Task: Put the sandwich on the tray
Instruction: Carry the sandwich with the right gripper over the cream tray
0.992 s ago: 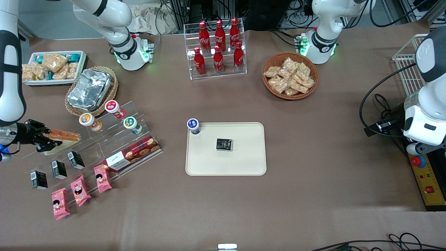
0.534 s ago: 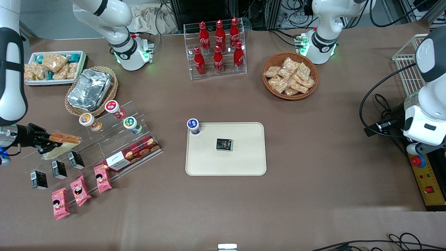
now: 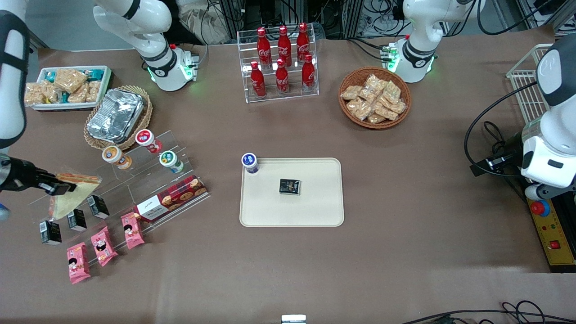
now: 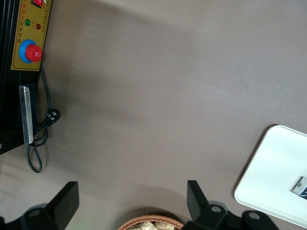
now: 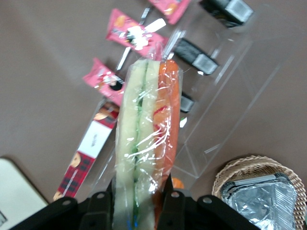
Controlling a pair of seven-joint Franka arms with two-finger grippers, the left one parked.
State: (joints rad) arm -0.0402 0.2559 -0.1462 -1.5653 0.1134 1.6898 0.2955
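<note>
My right gripper (image 3: 50, 185) is shut on the sandwich (image 3: 71, 194), a plastic-wrapped wedge of pale bread with an orange-red and green filling edge. It holds the sandwich lifted above the clear acrylic stand (image 3: 130, 184) at the working arm's end of the table. The wrist view shows the sandwich (image 5: 146, 143) squeezed between the two black fingers (image 5: 169, 203), the gripper (image 5: 138, 203) around it. The cream-beige tray (image 3: 315, 211) lies in the middle of the table, with a small dark packet (image 3: 289, 186) on it and a blue-lidded cup (image 3: 249, 162) at its corner.
Beneath the sandwich are small black cartons (image 3: 75, 219), pink snack packets (image 3: 103, 245), a red cookie box (image 3: 171, 198) and lidded cups (image 3: 145, 137). A foil container (image 3: 115, 114) in a basket, a white snack bin (image 3: 67, 87), cola bottles (image 3: 281, 60) and a snack basket (image 3: 374, 96) stand farther from the camera.
The gripper has risen with the sandwich. The wedge has tipped, and its broad pale face now shows to the front camera.
</note>
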